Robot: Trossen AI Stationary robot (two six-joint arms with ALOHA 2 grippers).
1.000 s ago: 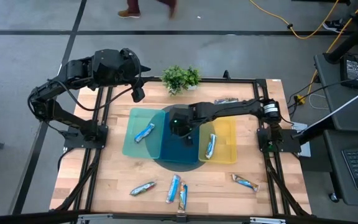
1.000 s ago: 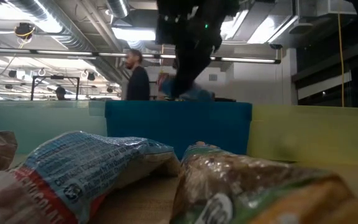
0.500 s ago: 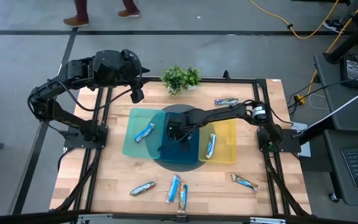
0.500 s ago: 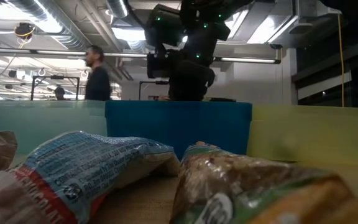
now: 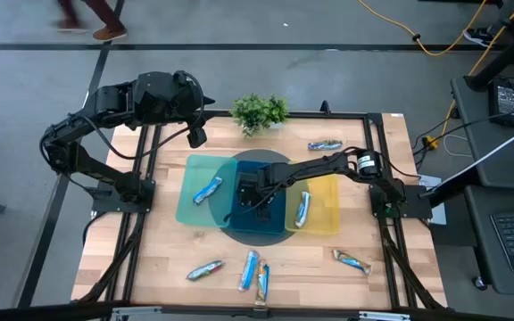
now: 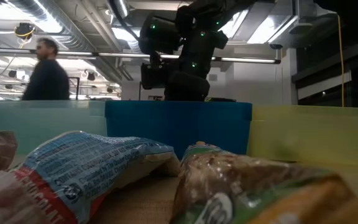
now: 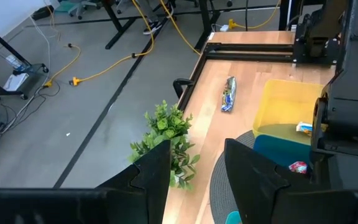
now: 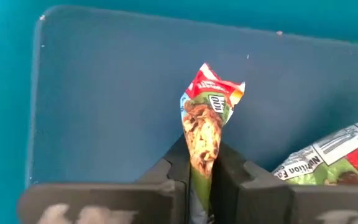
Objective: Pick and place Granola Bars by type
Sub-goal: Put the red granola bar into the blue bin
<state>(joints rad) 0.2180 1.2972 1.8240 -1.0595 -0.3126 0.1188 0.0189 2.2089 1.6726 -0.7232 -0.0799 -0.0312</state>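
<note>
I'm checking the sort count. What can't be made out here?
- High view: the blue bin's contents, covered by the right hand.
- Right wrist view: second bar cut off by the frame edge.
- Low view: near bars too blurred to read.

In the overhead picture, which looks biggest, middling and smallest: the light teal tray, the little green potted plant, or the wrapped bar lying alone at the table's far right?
1. Light teal translucent tray, plainly largest, though the dark blue tray overlaps one side.
2. Small green potted plant.
3. Foil-wrapped granola bar, slimmer than the plant.
</note>
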